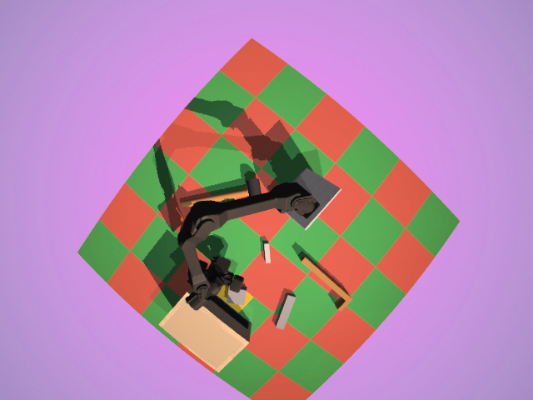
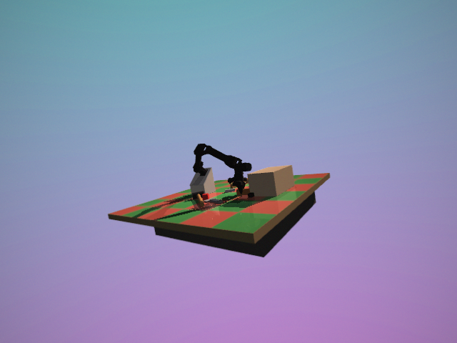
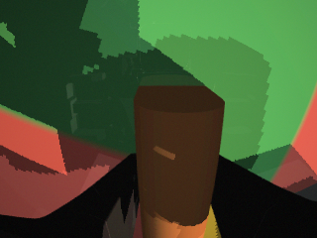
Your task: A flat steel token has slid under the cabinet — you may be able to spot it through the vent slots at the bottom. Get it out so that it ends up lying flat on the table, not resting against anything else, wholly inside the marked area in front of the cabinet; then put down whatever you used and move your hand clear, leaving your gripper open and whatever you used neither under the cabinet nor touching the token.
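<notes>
"What's in your claw (image 1: 215, 286) (image 2: 239, 191) (image 3: 177, 161)?"

"I'm clamped on a brown, rounded handle (image 3: 178, 134)."

"And the token?"

"I can't identify it; presumably under the cabinet (image 1: 204, 331) (image 2: 261, 184)."

"How will it handle?"

"Stiff, slippery, probably light. Too flat to pinch easily; I'd drag its far edge, keeping my grip on the handle."

A violet backdrop (teal up high in 1 view) surrounds the checkered tabletop (image 1: 370, 142) (image 2: 243, 223).
</notes>
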You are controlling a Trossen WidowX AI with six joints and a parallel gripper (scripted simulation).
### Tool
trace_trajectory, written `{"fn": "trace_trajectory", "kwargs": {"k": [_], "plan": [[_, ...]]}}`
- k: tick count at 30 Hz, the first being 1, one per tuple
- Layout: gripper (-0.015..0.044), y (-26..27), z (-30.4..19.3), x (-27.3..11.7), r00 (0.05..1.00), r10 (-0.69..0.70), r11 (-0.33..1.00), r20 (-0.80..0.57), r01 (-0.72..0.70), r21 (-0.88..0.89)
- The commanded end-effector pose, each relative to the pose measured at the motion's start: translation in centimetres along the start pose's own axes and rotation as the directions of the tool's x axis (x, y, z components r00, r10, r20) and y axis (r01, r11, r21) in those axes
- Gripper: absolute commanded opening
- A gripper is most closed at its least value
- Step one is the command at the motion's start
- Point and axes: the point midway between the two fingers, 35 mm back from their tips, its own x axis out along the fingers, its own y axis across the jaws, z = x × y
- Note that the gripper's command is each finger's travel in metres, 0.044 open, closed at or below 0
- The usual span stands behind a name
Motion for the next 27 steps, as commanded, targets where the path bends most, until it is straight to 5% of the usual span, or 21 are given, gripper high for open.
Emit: {"fn": "trace_trajectory", "kwargs": {"k": [1,27], "plan": [[0.0000,-0.1,-0.5,0.0,1.000,0.000,1.000,-0.010,0.000,0.013],[0.0000,-2.0,-0.4,0.1,1.000,-0.001,1.000,-0.010,0.001,0.013]]}}
